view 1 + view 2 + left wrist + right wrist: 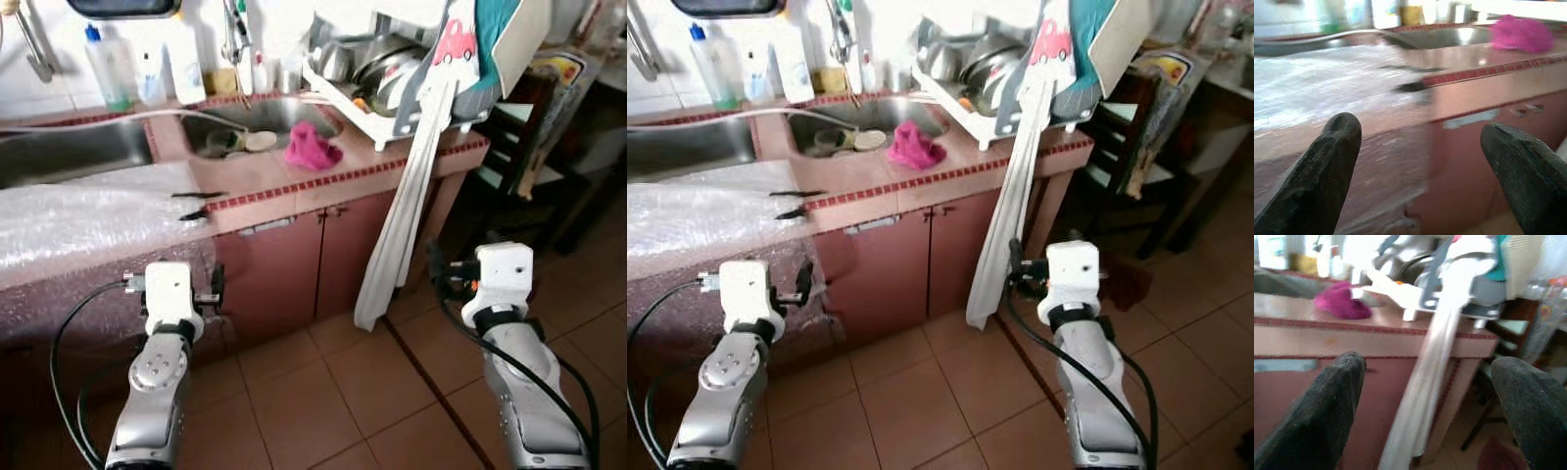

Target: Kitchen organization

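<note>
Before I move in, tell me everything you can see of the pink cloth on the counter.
The pink cloth is a bright magenta rag, soft and fuzzy-looking, bunched into a loose crumpled heap rather than folded or spread. It lies on the tiled counter at the front right corner of the sink basin, just left of the white dish rack. Whether it overlaps the basin's rim cannot be told. It rests on the counter alone; both grippers are low in front of the cabinets, well away from it.

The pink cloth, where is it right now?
The pink cloth lies on the counter at the sink's front right corner, just left of the dish rack, ahead of both grippers.
</note>
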Available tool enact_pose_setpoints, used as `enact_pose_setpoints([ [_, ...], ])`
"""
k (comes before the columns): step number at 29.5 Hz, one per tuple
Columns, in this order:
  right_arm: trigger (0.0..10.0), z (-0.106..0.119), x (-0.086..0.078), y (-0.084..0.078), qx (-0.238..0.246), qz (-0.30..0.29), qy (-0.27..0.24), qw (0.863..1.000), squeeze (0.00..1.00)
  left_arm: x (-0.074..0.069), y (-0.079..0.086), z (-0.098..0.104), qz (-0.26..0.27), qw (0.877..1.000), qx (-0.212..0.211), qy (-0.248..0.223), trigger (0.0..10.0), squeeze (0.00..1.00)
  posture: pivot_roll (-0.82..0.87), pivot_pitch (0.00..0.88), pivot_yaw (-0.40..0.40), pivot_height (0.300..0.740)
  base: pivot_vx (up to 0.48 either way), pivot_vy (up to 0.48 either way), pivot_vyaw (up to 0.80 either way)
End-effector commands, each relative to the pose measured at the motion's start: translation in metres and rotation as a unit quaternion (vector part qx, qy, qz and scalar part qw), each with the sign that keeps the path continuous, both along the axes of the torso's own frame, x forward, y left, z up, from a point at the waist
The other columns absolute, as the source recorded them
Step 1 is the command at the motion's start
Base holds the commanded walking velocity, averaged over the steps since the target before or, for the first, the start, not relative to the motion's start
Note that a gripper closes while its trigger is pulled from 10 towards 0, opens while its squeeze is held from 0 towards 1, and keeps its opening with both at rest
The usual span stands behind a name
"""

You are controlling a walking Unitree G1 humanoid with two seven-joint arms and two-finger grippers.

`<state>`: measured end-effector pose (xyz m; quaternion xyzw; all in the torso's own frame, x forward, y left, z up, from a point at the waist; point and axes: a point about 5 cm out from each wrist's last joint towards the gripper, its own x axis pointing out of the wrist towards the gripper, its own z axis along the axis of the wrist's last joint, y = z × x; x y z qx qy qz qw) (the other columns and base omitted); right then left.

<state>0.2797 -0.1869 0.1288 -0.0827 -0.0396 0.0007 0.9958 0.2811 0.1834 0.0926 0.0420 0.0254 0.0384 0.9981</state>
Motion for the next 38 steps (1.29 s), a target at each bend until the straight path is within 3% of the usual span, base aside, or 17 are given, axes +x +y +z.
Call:
enact_pose_setpoints([
  [1,10.0,0.008,0.005,0.007,-0.001,0.013,-0.016,1.000,0.00,-0.001,0.007,-0.001,0.012,1.000,0.007,0.004,10.0,0.00,0.02,0.000,-0.024,0.740,0.000,0.386,0.00],
  [17,10.0,0.008,0.012,0.015,0.002,0.023,-0.021,1.000,0.00,-0.002,0.007,-0.003,0.017,1.000,0.012,0.006,10.0,0.00,0.04,0.000,-0.028,0.740,0.000,0.400,0.00],
  [38,10.0,0.004,0.009,0.010,-0.001,0.017,-0.015,1.000,0.00,-0.002,-0.003,0.000,-0.019,0.999,0.026,-0.006,10.0,0.00,0.03,0.000,-0.027,0.740,0.000,0.000,0.00],
])
